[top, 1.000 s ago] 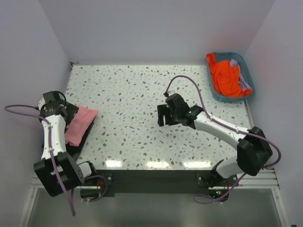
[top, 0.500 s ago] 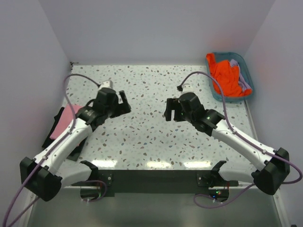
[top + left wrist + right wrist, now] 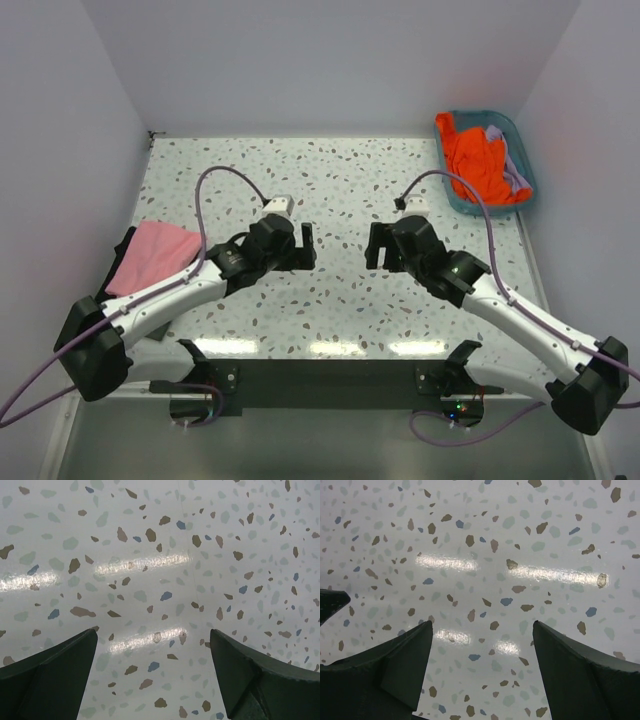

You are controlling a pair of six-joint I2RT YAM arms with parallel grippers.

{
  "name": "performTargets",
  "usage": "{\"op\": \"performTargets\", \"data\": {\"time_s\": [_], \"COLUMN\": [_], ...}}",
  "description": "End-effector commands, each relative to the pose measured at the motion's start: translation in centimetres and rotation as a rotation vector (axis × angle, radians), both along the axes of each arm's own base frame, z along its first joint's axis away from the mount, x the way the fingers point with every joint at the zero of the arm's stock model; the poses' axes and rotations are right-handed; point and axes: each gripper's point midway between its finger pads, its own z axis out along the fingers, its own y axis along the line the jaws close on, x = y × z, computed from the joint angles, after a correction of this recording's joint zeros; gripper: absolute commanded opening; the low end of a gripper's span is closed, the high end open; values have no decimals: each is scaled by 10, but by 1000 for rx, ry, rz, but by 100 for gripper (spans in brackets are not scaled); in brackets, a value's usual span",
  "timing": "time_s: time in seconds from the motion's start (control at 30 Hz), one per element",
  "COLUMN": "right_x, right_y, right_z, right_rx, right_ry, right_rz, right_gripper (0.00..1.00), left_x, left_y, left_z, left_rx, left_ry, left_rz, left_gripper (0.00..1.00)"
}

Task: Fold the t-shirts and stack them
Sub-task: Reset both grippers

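Note:
A folded salmon-pink t-shirt (image 3: 152,256) lies on a folded black t-shirt (image 3: 117,258) at the table's left edge. A bright orange t-shirt (image 3: 477,166) and a pale lavender one (image 3: 512,172) lie crumpled in the basket at the back right. My left gripper (image 3: 305,246) is open and empty over the bare table middle; its wrist view (image 3: 152,645) shows only speckled tabletop between the jaws. My right gripper (image 3: 372,246) is open and empty, facing the left one; its wrist view (image 3: 482,635) shows only tabletop too.
A teal plastic basket (image 3: 525,150) stands at the back right corner. White walls close the table on the left, back and right. The tip of the left finger (image 3: 331,602) shows at the left edge of the right wrist view.
My left arm has swung from the folded stack at the left to the table middle. My right gripper has shifted a little right and up. The two grippers now face each other.

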Motion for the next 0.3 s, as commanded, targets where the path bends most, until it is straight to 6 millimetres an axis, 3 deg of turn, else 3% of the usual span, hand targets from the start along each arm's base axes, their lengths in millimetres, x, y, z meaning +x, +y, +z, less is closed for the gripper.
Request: {"op": "performTargets", "data": {"time_s": [0.0,0.27], "right_x": [5,6], "right_y": [-12,-25], "right_z": [6,12], "right_rx": [-8,-33], "right_ry": [-47,-92], "right_rz": [-71,-103], "right_gripper": [84,85], "left_x": [21,29], "left_y": [-6,-1], "left_z": [26,28], "left_rx": [-23,33], "left_ry": [-135,-154], "left_rz": [1,19], "left_gripper": [100,100]}}
